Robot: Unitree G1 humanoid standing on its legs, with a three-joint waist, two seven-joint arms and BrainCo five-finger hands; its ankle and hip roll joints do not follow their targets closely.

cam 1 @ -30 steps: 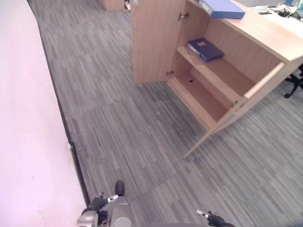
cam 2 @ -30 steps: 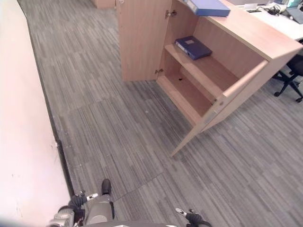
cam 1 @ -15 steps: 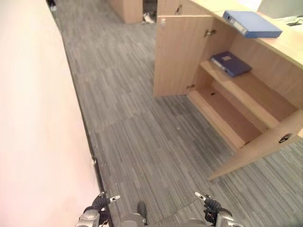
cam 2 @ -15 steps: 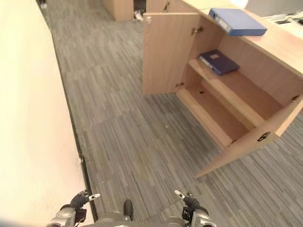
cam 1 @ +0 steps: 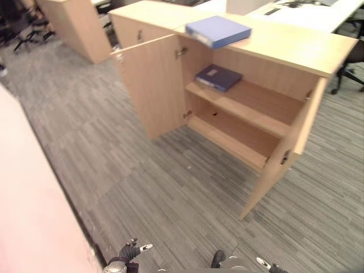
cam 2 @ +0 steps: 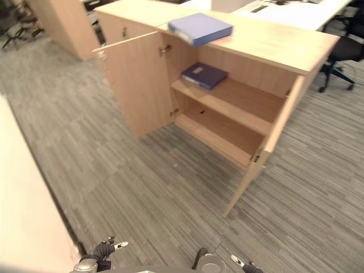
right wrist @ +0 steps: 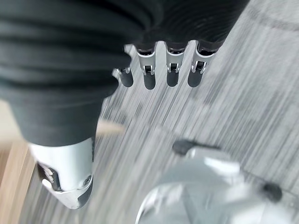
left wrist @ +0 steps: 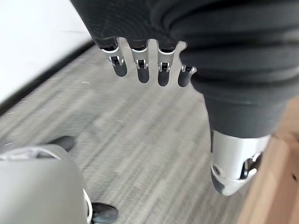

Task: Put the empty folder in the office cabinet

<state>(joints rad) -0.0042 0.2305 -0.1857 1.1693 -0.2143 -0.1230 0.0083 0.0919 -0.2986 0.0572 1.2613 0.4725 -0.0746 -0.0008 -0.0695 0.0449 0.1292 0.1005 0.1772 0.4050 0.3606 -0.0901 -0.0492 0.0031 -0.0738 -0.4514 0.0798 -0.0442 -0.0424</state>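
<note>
Currently both hands hang low and empty. Left hand (left wrist: 145, 65) has fingers relaxed and straight, thumb apart, holding nothing; right hand (right wrist: 161, 70) same, fingers loosely extended over the carpet (cam 1: 170, 187).

Light blue folder (cam 1: 218, 30) lies flat on the cabinet top (cam 1: 284, 45), one end sticking out past the front edge above the opening. This looks like the one to stow, though whether it is empty can't be told. Dark blue folder (cam 1: 218, 77) already lies on the upper shelf (cam 1: 256, 105), at its left end. Lower shelf (cam 1: 239, 139) looks bare. Office cabinet (cam 1: 296, 142) stands with both doors open: left door (cam 1: 151, 85) swung wide, right door (cam 1: 290, 151) edge-on toward the robot.

Judgement: task not started, robot well apart from the cabinet, approach first.

Risks: right door juts into the walking path, an arm or body could clip it. The overhanging folder could slide off if nudged from below or grabbed only at its edge. Sliding it onto the upper shelf could shove the dark blue folder further back or jam against it.
</note>
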